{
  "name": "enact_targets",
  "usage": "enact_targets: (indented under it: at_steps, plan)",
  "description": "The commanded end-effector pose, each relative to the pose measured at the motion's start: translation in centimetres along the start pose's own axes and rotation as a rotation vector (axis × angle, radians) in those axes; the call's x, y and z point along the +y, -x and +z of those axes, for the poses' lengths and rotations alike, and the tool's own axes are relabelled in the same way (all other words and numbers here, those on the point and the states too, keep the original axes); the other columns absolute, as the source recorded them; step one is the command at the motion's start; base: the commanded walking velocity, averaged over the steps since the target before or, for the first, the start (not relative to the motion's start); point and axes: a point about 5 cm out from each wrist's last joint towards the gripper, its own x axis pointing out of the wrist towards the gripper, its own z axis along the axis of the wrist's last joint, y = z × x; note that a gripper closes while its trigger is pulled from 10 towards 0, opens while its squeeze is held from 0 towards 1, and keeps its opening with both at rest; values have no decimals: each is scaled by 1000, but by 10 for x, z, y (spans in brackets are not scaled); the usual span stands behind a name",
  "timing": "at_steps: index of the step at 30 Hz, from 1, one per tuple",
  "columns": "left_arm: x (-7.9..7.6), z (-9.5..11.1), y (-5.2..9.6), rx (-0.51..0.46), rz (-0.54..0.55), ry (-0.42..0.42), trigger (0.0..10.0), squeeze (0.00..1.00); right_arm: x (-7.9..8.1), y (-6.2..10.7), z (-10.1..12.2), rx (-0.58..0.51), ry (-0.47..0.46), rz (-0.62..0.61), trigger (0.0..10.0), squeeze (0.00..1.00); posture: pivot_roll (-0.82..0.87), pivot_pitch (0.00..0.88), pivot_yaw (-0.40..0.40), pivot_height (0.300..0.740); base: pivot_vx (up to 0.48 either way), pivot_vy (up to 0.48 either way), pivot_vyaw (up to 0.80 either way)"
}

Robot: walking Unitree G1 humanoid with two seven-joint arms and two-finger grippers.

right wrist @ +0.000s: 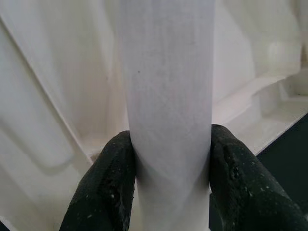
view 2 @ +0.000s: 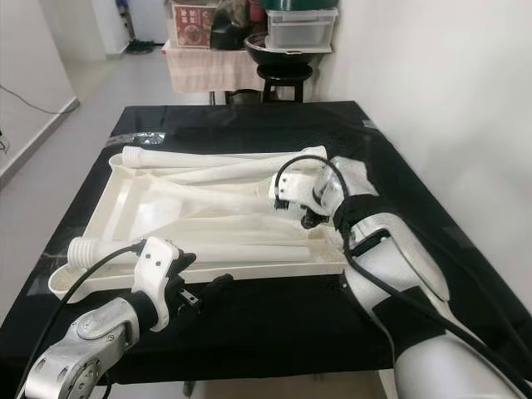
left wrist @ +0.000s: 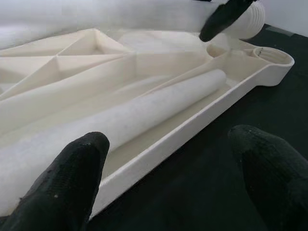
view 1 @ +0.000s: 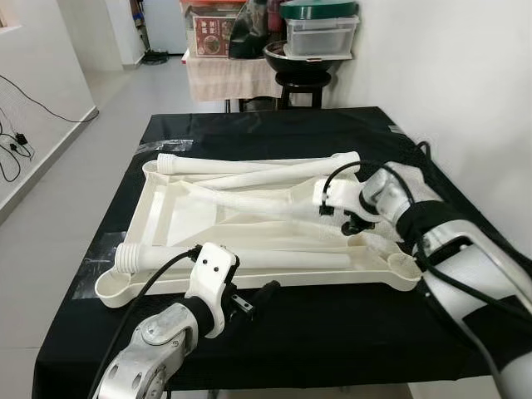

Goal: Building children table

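White moulded-plastic tabletop [view 1: 166, 199], upturned on the black-draped surface [view 1: 332, 324] with loose legs inside, looks light, rigid and slick; right pincer [right wrist: 166, 159] pinches one leg [right wrist: 166, 86] mid-shaft, left pincer [left wrist: 168, 168] spread beside the near rim.

Both eye views are looking forward and down over the table [view 1: 332, 332], sharing the white tabletop [view 1: 166, 208]. Each wrist view is peering close along its own fingers at that tabletop [left wrist: 159, 144].
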Motion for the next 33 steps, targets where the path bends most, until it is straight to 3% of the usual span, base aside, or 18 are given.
enact_targets:
  at_steps: [1,2,4,5,6,7,9,10,12,13,15,16,18,23,29,30,32,33]
  plan:
    - [5,7,2,-26,17,-24,10000,0,-11,14,10,-81,-40,-30,1373,0,-109,0,-7,740,0,0,0]
    - [10,21,3,-75,30,-39,10000,0,-17,21,13,-195,-132,-31,4667,0,-104,0,-5,740,0,0,0]
    - [12,25,3,-93,36,-42,10000,0,-18,23,15,-233,-161,-27,4667,0,-105,0,-4,740,0,0,0]
    - [15,35,3,-136,47,-43,10000,0,-19,26,21,-320,-208,-25,10000,0,-106,0,-2,740,0,0,0]
    - [17,44,4,-180,58,-43,10000,0,-19,28,28,-410,-253,-25,10000,0,-106,0,-2,740,0,0,0]
    - [19,56,4,-238,64,-28,10000,180,-21,32,35,-505,-307,-28,10000,0,-101,0,-2,740,0,0,0]
    - [21,64,5,-276,67,-16,10000,180,-22,34,40,-566,-345,-29,10000,0,-101,0,-2,740,0,0,0]
    - [24,79,6,-348,72,10,10000,1000,-21,36,46,-648,-382,-30,10000,0,-100,0,0,740,0,0,0]
    - [29,105,8,-469,72,33,10000,1000,-18,37,56,-786,-409,-63,10000,0,-101,0,4,740,0,0,0]
    - [29,105,8,-469,72,33,10000,1000,-18,37,56,-786,-409,-63,10000,0,-101,0,4,740,0,0,0]
    - [36,134,11,-576,77,27,10000,1000,-4,32,64,-853,-388,-52,10000,0,-100,0,9,740,0,0,0]
    - [36,134,11,-576,77,27,10000,1000,-4,32,64,-853,-388,-52,10000,0,-100,0,9,740,0,0,0]
    - [41,153,12,-631,84,12,10000,1000,12,27,71,-869,-311,-26,10000,0,-101,0,17,740,0,0,0]
    - [50,179,12,-675,112,-62,10000,1000,37,22,79,-857,-159,20,10000,0,-106,0,24,740,0,0,0]
    - [61,187,12,-682,183,-73,10000,1000,39,23,76,-855,-173,2,10000,0,-112,0,35,740,0,0,0]
    - [63,190,10,-688,192,-65,10000,443,32,23,71,-847,-256,-44,10000,0,-115,0,38,740,0,0,0]
    - [63,190,10,-688,192,-65,10000,443,32,23,71,-847,-256,-44,10000,0,-115,0,38,740,0,0,0]
    - [60,190,9,-689,179,-60,10000,0,27,23,68,-837,-299,-76,10000,0,-115,0,38,740,0,0,0]
